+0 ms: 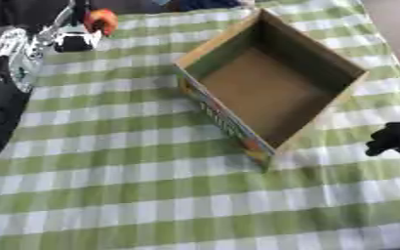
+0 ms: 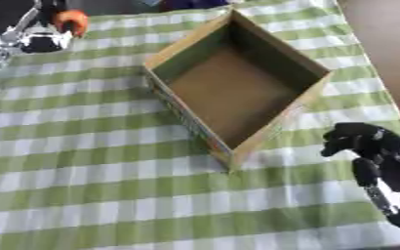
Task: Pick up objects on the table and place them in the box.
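1. The right eye view shows most of the right robot hand [image 2: 357,139] and its black and silver forearm rising from the lower right corner; the left eye view catches only its dark knuckles at the right edge.
2. The fingers of the right robot hand are wide open and hold nothing; it hovers over the green checked cloth [image 2: 110,195] on the worktop.
3. The left robot hand [image 1: 75,36] shows best in the left eye view, at the far left corner, with more of the left arm's black and silver links running down the left edge; the right eye view cuts most of that arm off.
4. The left robot hand is closed round a small orange-red thing [image 1: 103,20], which it holds at the far edge of the cloth, well apart from the right robot hand.
5. The box [image 2: 237,83] is an open cardboard box set askew, just to the left of the right robot hand and beyond it, its nearest corner pointing toward the robot.
6. The box's brown floor is bare in both views; printed colours run along its outer near-left wall.
7. The box lies between the two robot hands, touching neither.
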{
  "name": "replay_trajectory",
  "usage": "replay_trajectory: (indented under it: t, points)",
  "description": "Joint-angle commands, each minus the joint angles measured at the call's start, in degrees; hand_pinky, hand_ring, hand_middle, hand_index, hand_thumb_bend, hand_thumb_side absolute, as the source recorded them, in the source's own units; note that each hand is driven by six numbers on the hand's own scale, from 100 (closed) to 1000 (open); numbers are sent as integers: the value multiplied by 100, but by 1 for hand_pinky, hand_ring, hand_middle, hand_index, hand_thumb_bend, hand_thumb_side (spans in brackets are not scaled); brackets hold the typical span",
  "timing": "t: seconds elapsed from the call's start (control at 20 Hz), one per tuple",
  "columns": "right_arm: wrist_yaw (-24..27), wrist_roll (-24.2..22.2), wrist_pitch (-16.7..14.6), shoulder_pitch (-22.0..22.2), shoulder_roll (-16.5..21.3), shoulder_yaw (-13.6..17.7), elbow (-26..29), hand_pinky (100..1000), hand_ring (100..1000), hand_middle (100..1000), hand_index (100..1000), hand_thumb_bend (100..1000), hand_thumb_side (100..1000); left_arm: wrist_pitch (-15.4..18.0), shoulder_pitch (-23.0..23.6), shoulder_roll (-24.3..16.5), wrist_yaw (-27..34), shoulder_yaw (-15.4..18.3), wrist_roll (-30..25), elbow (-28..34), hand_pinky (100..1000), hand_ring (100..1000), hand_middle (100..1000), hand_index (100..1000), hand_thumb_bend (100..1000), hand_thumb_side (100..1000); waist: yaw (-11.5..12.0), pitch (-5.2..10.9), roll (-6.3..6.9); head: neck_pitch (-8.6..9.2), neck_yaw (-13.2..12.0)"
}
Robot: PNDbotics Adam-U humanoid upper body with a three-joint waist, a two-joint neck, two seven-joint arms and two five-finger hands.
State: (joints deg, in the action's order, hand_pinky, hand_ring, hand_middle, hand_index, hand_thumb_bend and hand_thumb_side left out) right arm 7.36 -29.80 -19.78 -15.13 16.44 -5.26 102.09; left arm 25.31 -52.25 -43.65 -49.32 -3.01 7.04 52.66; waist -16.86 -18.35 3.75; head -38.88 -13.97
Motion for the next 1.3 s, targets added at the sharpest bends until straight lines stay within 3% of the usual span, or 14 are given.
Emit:
replay_trajectory:
  t: [0.05,0.6,0.9,1.3]
  points:
    - [-10,15,-11,-39,70,51,88,783,660,725,868,100,557,246,-95,-354,278,-183,-219,551,436,342,338,510,100,226,16,155,-25,57,13]
    - [18,-35,-9,-23,84,-3,86,783,661,726,868,100,554,1208,-481,-178,1176,-1249,-945,2151,445,345,342,512,100,207,39,257,-47,71,1]
    - [55,-108,2,-27,92,-68,82,783,662,727,868,100,553,980,-687,361,1313,-1584,-1540,2854,447,348,347,517,100,216,2,315,-45,87,-32]
    - [91,-211,15,-57,85,-163,79,784,663,728,868,100,557,1051,-906,1127,918,-1729,-2100,2338,459,359,362,533,100,239,-198,289,-16,157,-87]
